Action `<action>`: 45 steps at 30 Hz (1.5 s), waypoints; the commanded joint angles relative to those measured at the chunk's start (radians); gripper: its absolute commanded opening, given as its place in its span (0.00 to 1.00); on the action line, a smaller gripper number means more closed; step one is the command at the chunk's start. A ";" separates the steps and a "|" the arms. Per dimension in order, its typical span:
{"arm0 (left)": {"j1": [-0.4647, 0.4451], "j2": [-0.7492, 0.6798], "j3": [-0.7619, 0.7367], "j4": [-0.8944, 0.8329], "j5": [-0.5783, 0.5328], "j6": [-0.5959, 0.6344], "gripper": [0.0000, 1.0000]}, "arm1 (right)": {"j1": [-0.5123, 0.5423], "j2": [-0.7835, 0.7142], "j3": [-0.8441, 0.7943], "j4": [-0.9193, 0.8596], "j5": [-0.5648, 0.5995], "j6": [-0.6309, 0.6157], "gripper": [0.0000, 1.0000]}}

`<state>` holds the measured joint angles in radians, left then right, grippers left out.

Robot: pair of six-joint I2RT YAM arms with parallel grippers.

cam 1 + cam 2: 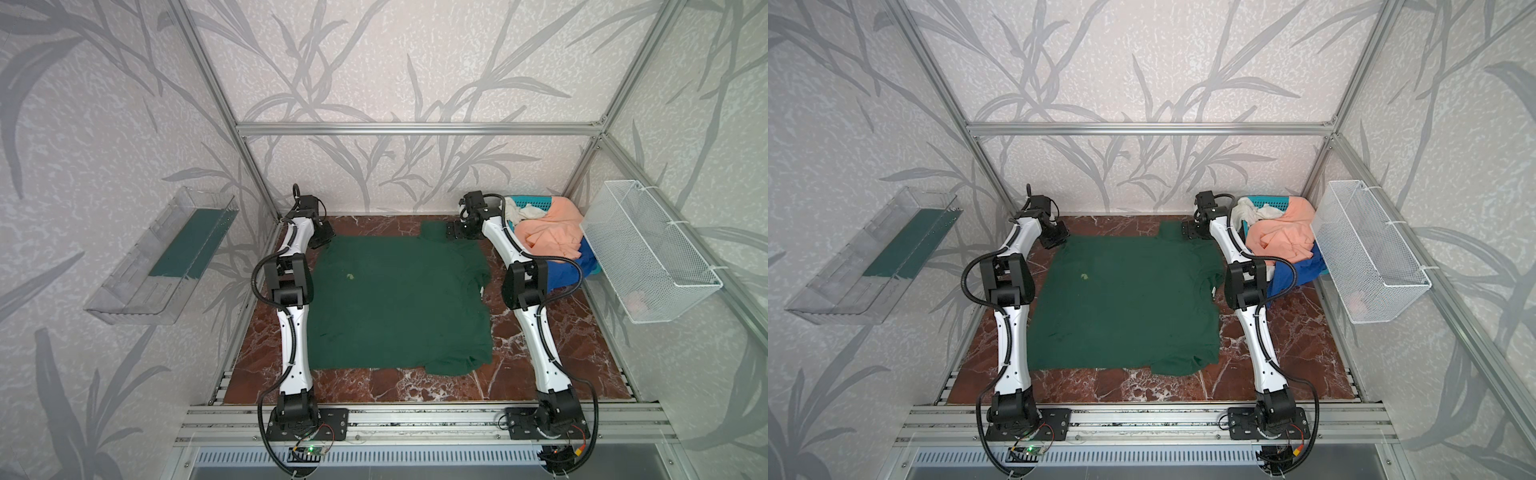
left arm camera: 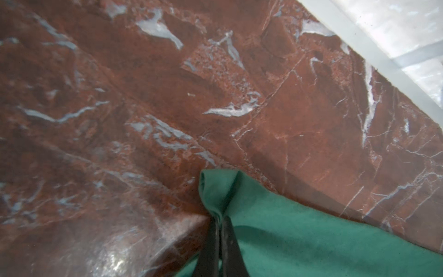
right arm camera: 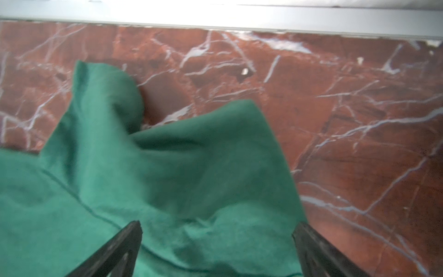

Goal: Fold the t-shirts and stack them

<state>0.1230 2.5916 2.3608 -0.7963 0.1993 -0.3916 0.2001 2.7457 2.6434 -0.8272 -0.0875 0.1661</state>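
The green t-shirt (image 1: 395,299) lies spread on the marble table (image 1: 552,353), and a white tag (image 1: 481,291) at its right edge is too small to read. At its far corners the left gripper (image 2: 219,217) pinches a fold of it tight, while the right gripper (image 3: 217,230) gapes wide over the cloth, holding nothing. Beyond, the peach t-shirt (image 1: 548,237), blue t-shirt (image 1: 582,259) and white t-shirt (image 1: 528,212) are heaped in a teal basket (image 1: 536,203).

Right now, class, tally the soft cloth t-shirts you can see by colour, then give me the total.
Dark forest-green soft cloth t-shirt: 1
Peach-orange soft cloth t-shirt: 1
Royal blue soft cloth t-shirt: 1
White soft cloth t-shirt: 1
Total: 4
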 commanded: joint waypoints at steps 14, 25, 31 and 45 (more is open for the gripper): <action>0.004 -0.052 -0.004 -0.014 0.071 0.015 0.00 | -0.060 0.095 0.051 0.119 -0.208 0.189 0.84; 0.011 -0.022 0.023 -0.034 0.077 0.029 0.00 | -0.067 0.114 0.062 0.168 -0.268 0.198 0.27; 0.021 0.008 0.072 -0.058 0.085 0.032 0.00 | -0.078 0.104 0.073 0.156 -0.263 0.178 0.00; 0.035 0.000 0.096 -0.067 0.079 0.083 0.00 | -0.082 -0.034 0.008 0.115 -0.248 0.100 0.00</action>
<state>0.1471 2.5935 2.4210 -0.8433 0.2756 -0.3454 0.1226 2.8040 2.6591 -0.6880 -0.3313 0.2955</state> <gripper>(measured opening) 0.048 0.046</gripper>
